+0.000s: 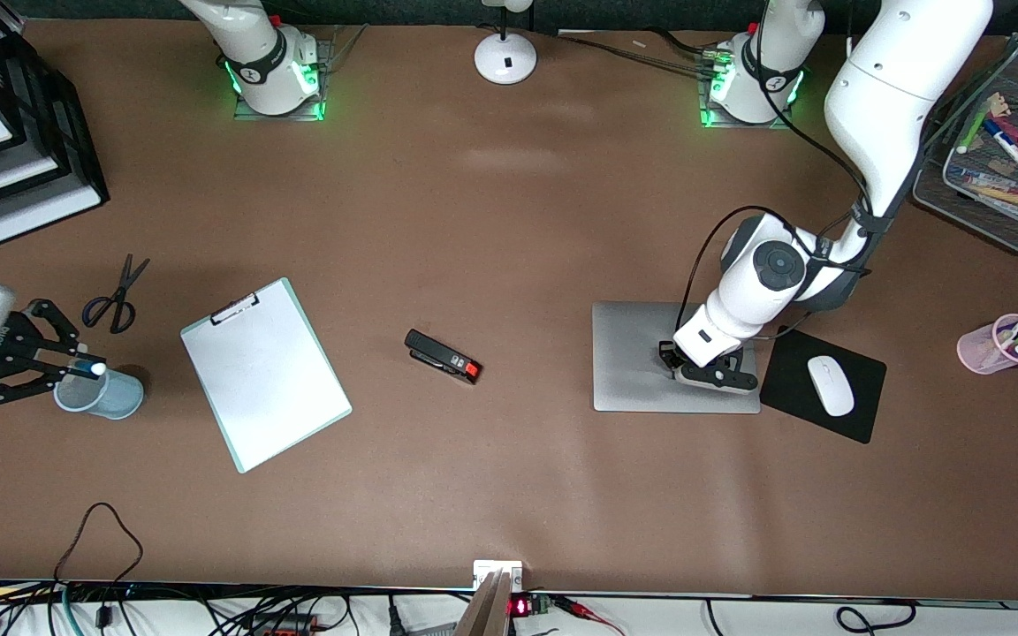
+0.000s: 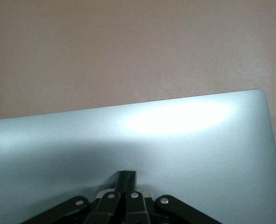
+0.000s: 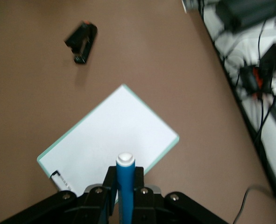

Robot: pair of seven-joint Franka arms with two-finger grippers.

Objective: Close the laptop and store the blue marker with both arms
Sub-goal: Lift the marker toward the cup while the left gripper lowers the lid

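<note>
Two black grippers are at work over the brown table. Farther from the front camera, toward the left arm's end, the left gripper rests with fingers pressed together on the flat, shut lid of the slim silver-grey laptop, beside the black mousepad. Toward the right arm's end, the right gripper is clamped on the short bright-blue marker, white tip outward, over the pale blue cup.

Robotics lab w/ a mock office desk. Two arms' bases bolted at 12 o'clock on the brown table; loose cables run along 6 o'clock. Paper trays at 10, marker tray at 2.
</note>
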